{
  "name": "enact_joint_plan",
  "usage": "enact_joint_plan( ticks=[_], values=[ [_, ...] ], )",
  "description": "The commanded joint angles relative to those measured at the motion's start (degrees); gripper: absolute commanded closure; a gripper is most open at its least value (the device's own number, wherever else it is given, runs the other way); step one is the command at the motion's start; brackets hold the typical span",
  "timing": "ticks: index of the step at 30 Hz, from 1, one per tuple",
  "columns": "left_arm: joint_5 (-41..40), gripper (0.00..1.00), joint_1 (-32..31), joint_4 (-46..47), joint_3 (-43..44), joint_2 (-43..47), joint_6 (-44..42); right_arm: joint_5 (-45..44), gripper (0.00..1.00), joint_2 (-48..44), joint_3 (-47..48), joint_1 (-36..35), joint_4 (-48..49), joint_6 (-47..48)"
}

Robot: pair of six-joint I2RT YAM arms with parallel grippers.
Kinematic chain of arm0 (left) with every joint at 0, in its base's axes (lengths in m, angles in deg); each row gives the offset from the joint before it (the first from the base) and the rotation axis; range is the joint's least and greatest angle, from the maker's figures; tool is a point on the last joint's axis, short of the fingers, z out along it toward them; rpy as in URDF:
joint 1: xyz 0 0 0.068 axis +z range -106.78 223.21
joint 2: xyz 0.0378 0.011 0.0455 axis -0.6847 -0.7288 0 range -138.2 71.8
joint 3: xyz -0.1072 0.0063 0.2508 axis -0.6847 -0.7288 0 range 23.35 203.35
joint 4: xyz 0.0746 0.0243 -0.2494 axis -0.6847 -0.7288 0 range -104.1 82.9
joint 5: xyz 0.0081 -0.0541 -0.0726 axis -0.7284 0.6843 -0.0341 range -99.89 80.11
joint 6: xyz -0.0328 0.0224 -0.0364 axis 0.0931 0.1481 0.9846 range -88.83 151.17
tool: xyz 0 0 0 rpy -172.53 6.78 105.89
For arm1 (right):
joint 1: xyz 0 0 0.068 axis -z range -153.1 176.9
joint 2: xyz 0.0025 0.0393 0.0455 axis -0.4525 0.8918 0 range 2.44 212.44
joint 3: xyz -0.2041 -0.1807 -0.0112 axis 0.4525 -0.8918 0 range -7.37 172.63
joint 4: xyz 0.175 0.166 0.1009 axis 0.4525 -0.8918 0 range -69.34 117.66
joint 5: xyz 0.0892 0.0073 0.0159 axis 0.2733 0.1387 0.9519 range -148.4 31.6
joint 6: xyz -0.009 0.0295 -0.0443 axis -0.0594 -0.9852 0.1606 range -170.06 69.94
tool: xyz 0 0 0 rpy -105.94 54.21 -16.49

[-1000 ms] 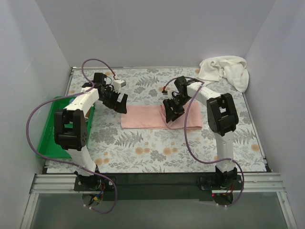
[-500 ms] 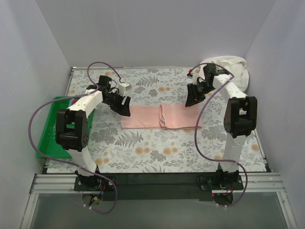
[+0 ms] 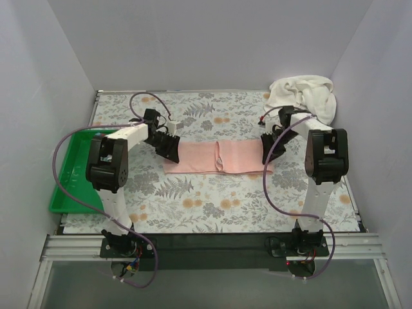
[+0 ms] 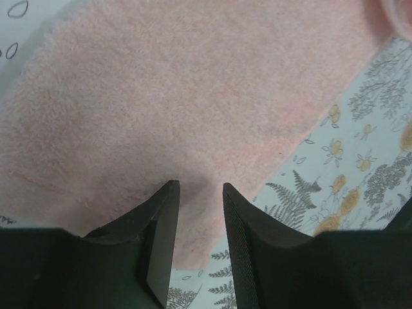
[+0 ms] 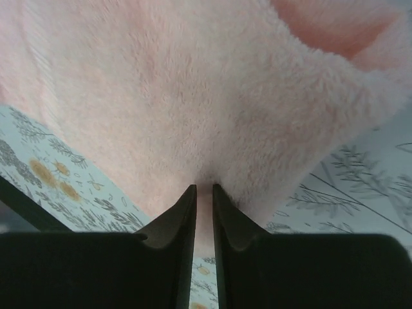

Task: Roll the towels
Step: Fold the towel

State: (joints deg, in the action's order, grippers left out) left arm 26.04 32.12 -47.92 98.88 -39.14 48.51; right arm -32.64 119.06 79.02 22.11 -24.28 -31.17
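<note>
Pink towel (image 3: 217, 158) is now met at both ends, judged ready for rolling.
Flat on the table (image 3: 212, 193), its right edge is just below the right gripper (image 3: 268, 149), lowered from farther back; the left gripper (image 3: 174, 153) is narrowed around the left edge, hold uncertain.

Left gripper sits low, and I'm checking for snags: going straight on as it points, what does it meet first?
The pink towel: the left gripper has its tips straddling the towel's end, though depth is unclear.
</note>
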Motion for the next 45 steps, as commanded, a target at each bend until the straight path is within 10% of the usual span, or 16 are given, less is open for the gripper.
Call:
enact_joint_plan(
  ticks=[1, 9, 16, 29, 45],
  values=[
    [-3.57, 0.69, 0.11, 1.09, 2.25, -3.49, 0.85, 0.69, 0.81, -0.69, -8.39, -1.44, 1.66, 1.58],
    [-7.27, 0.69, 0.11, 0.57, 25.51, -21.58, -0.73, 13.58, 0.78, -7.54, -23.98, -12.67, 5.71, 1.85],
    [-5.52, 0.35, 0.11, -5.59, 53.83, -32.33, -1.61, 23.81, 0.63, -15.8, -17.5, -20.78, 4.14, 0.44],
    [1.87, 0.51, -0.25, 6.36, 17.65, -9.47, 1.99, 15.47, 0.73, -9.32, -10.01, -10.14, 3.95, 2.11],
    [1.61, 0.65, -0.25, 8.47, 26.59, -23.27, 0.94, 18.35, 0.79, -5.44, -23.54, -15.67, 10.8, -1.39]
  ],
)
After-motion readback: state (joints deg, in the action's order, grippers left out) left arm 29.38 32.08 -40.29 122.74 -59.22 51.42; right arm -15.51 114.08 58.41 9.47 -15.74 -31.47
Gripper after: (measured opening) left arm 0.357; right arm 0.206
